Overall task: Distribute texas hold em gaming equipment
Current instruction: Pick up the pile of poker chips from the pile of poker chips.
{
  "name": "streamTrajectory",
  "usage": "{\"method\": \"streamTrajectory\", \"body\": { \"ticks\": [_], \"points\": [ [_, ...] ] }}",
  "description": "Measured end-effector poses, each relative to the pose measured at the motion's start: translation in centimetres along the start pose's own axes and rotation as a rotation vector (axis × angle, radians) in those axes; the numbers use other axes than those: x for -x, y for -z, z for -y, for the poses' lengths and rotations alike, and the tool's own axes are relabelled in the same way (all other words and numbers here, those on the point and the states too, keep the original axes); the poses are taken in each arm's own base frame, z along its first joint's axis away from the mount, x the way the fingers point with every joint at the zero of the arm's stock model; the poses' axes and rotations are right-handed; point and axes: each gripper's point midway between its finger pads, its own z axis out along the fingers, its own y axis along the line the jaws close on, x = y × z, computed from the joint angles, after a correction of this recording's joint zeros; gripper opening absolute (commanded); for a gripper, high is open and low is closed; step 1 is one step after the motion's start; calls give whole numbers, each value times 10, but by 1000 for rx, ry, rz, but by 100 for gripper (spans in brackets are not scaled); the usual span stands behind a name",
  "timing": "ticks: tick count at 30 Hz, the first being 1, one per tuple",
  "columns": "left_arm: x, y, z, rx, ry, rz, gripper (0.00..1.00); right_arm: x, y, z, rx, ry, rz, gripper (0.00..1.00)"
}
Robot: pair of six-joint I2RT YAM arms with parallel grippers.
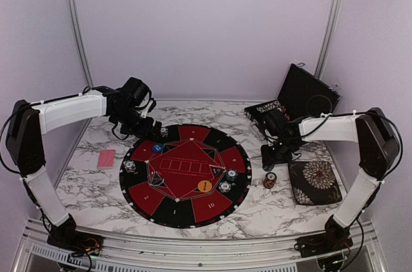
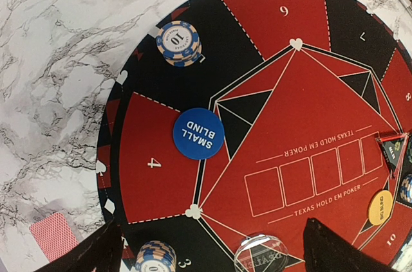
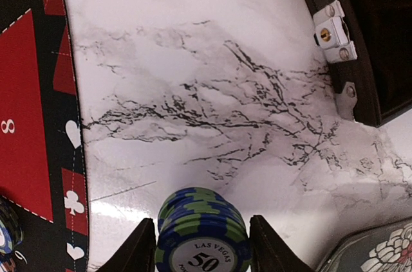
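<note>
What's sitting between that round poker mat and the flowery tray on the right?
A small chip stack on the marble, right gripper over it, seen from the top camera between mat and tray.

Below me lies the round red and black poker mat point(image 2: 302, 124) on the marble table point(image 2: 58, 60). My jaws stand wide apart, their dark tips at the bottom edge, holding nothing. A blue SMALL BLIND disc point(image 2: 198, 133) rests on the mat beside the red wedge marked 4. A blue and white chip stack point(image 2: 179, 43) sits on a black wedge near the rim, another chip stack point(image 2: 155, 257) by my near tip. An orange disc point(image 2: 380, 208) lies toward the right. A red-backed card point(image 2: 56, 235) lies off the mat on the marble.
</note>
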Motion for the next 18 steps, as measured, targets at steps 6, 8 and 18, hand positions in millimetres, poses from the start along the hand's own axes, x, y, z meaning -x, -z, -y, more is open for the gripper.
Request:
{"method": "streamTrajectory", "body": {
  "ticks": [6, 8, 18],
  "points": [
    [0, 0, 0, 0, 0, 0, 99, 0, 0, 0, 0, -1, 0, 48],
    [0, 0, 0, 0, 0, 0, 99, 0, 0, 0, 0, -1, 0, 48],
    [0, 0, 1, -7, 0, -2, 99, -1, -1, 0, -1, 0, -2, 48]
  ]
}}
